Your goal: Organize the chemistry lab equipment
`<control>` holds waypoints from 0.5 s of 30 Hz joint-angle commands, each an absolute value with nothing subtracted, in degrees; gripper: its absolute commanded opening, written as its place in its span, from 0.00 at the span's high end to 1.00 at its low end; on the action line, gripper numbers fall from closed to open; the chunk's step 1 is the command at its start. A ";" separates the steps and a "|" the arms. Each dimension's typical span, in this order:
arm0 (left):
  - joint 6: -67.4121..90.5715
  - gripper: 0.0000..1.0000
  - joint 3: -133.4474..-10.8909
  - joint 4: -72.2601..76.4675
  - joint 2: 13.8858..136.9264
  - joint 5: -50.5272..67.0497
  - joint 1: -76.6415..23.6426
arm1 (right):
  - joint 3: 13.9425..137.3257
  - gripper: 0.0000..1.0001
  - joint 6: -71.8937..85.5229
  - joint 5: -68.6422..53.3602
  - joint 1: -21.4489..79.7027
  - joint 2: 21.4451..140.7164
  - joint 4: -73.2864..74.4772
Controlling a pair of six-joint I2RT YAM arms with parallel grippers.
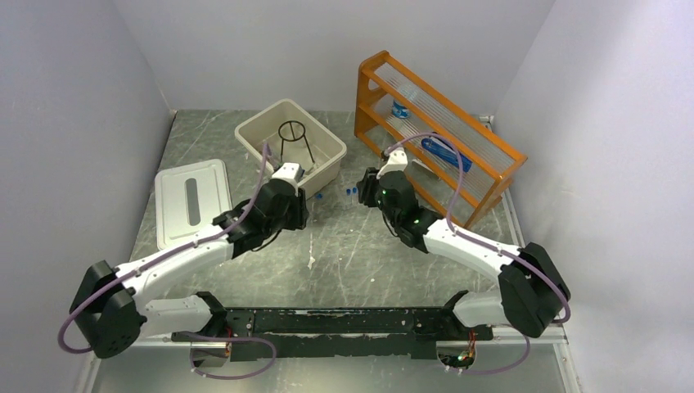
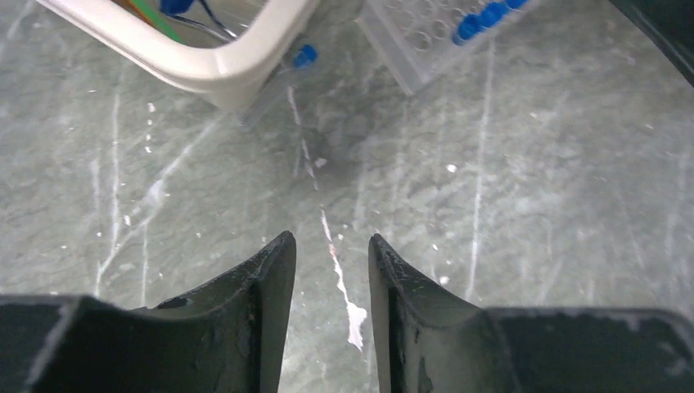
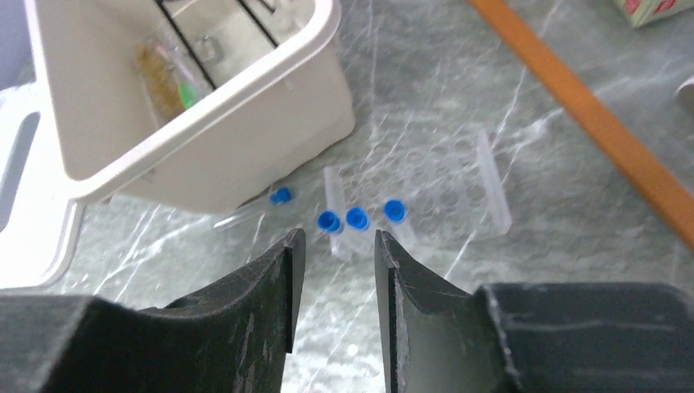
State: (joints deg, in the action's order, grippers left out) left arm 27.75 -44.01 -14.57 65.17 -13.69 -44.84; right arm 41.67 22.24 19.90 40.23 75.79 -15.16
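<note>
Right pincer (image 3: 337,235), jaws parted and empty, hovers just short of the rack (image 3: 446,184) with three tubes (image 3: 357,219) seated. One tube (image 3: 255,210) lies loose ahead-left by the bin (image 3: 245,139) (stand (image 3: 187,45) already inside). Left pincer (image 2: 331,239) is likewise empty.

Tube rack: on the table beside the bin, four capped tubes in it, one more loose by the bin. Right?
No. The rack holds three capped tubes, not four; the right wrist view shows it. It is on the table beside the bin, with one loose tube by the bin.
</note>
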 commanded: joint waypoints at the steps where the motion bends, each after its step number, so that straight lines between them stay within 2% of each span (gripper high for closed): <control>1: 29.87 0.59 -48.09 -13.09 69.59 -24.94 -45.15 | 40.52 0.61 27.53 14.47 40.06 72.44 -9.76; 8: 30.88 0.58 -53.03 -12.68 75.99 -35.51 -45.09 | 38.72 0.61 30.15 10.09 40.17 69.01 -7.91; 15: 27.38 0.62 -56.37 -9.56 81.22 -34.27 -43.01 | 37.49 0.61 31.48 8.95 40.17 67.34 -7.38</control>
State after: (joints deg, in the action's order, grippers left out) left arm 29.12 -53.78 -13.04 78.89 -32.62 -44.23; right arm 38.41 29.95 10.35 40.23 68.82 -8.23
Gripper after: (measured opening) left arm 0.391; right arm 0.392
